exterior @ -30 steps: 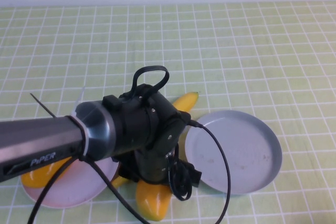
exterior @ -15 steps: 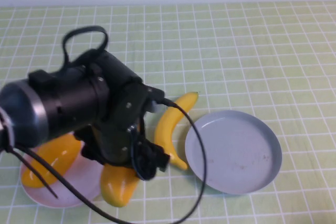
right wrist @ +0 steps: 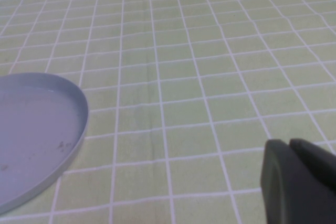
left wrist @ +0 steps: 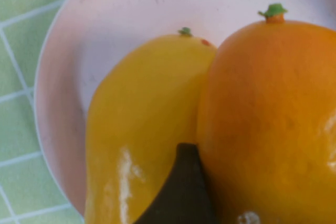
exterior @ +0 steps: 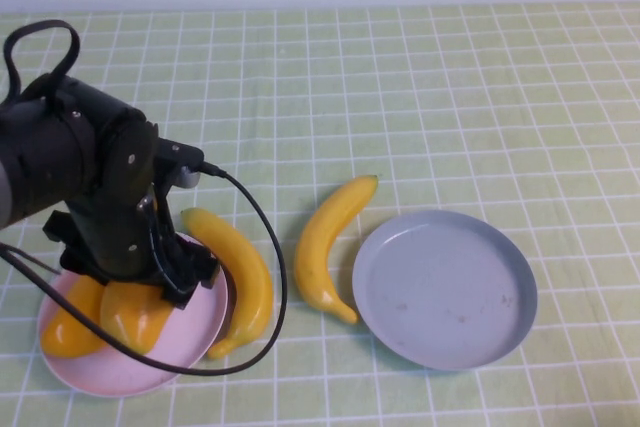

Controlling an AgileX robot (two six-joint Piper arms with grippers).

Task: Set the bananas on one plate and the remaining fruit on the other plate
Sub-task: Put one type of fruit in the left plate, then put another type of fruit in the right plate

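I have the left gripper [exterior: 125, 292] low over the pink plate [exterior: 195, 332], where both mangoes [exterior: 130, 315] lie touching each other; one dark finger [left wrist: 181, 192] sits between them in the wrist view, and the jaws stand most of the way open. The two bananas [exterior: 330, 242] lie on the checked cloth [exterior: 450, 97] between the pink plate and the bare grey-blue plate [exterior: 445, 287]. My right gripper [right wrist: 299, 184] hangs above the cloth near that plate's rim, fingers pressed together, holding nothing.
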